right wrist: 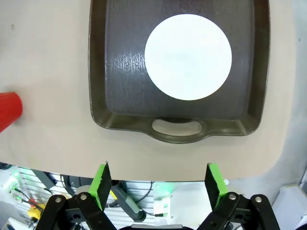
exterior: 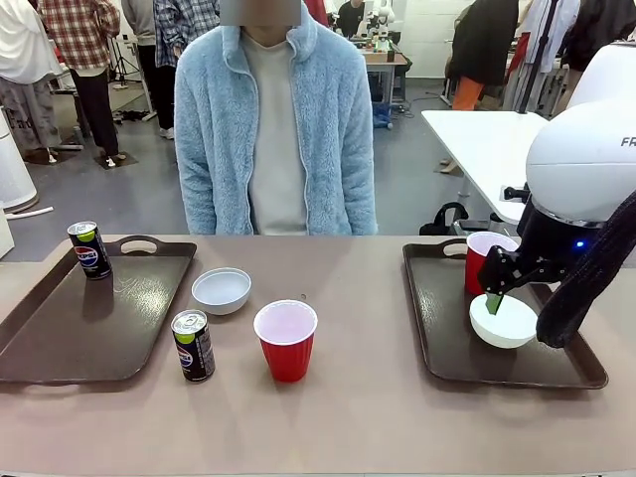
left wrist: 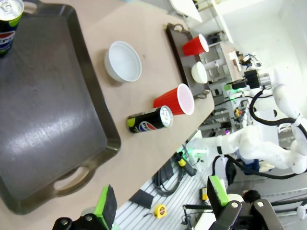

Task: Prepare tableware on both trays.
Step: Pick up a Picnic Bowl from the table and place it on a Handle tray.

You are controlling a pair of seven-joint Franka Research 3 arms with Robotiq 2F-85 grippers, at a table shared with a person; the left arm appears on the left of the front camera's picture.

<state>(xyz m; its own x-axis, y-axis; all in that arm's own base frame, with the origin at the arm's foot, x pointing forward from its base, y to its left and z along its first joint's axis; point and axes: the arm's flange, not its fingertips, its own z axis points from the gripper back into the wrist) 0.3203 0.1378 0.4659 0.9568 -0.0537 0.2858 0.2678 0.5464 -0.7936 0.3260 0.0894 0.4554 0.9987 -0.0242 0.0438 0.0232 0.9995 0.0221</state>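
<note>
Two trays of dark brown plastic lie on the tan worktop [exterior: 348, 417]. Both are rectangular, with raised rims, rounded corners and cut-out handles. The left tray [exterior: 60, 338] and the right tray [exterior: 447, 338] are well apart, one at each side.

There are two slim black cans with yellow-green tops and a round blue-red logo. "pepsi" can be read on the far can [exterior: 89, 248], which stands upright in the far corner of the left tray. The near can [exterior: 193, 345] stands upright on the worktop just beside that tray's right rim.

There are two small, round, smooth white bowls. The left bowl [exterior: 221, 290] sits on the worktop just beside the left tray, behind the near can. The right bowl [exterior: 504, 323] sits inside the right tray, toward its front.

There are two tapered red plastic cups, pale inside, both mouth up. The middle cup [exterior: 286, 340] stands on the worktop near the near can. The right cup [exterior: 482, 260] stands in the far part of the right tray, behind the right bowl.

The glossy white right arm [exterior: 586, 159] shows the letters "FR" at the picture's edge. The right jaws hang high over the near end of the right tray, spread wide with nothing between the green pads [right wrist: 101, 184]. In the front view one pad overlaps the bowl's rim, but it does not touch.

The left jaws are also spread wide and empty. Their green pads [left wrist: 104, 208] are off the worktop's near edge, by the left tray's handle.

One person in a light blue fleece jacket [exterior: 214, 129] stands at the far side.
</note>
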